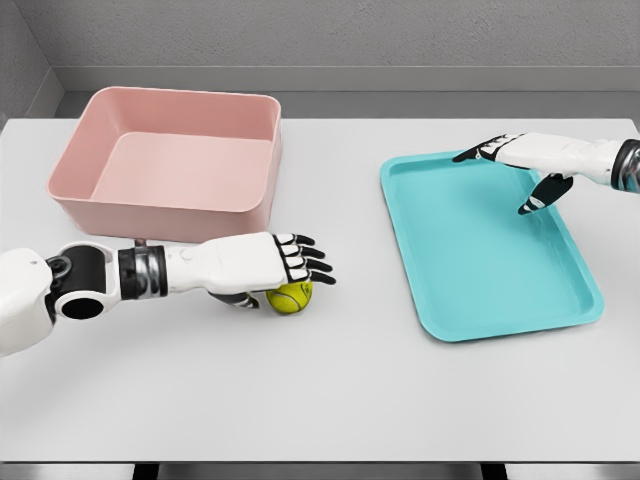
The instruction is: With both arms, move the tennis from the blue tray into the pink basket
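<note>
1. While the table (330, 400) is white and wide, most of its bare room is at the front, near the camera, and in a strip down the middle.
2. That middle strip runs between the basket (170, 160) on the left and the tray (490, 250) on the right; the two sit well apart.
3. The pink basket sits at the back left, and its far rim is near the table's back edge. It has tall walls, and nothing is inside it.
4. The blue tray is tilted a bit, with its low rim all the way round. Its right corner comes near the table's right edge. Nothing lies in it.
5. The ball (290, 296) is yellow-green. It sits on the table in front of the basket, just past the basket's front right corner. It is out of the tray and not in the basket.
6. The left hand (265, 262) reaches in from the left, low and flat, palm down. Its fingers are stretched out over the ball, with the thumb tucked under beside it. It does not have hold of the ball.
7. The right hand (520, 165) hangs over the tray's far right corner. Its fingers are loose and spread, pointing left and down, and it holds nothing.
</note>
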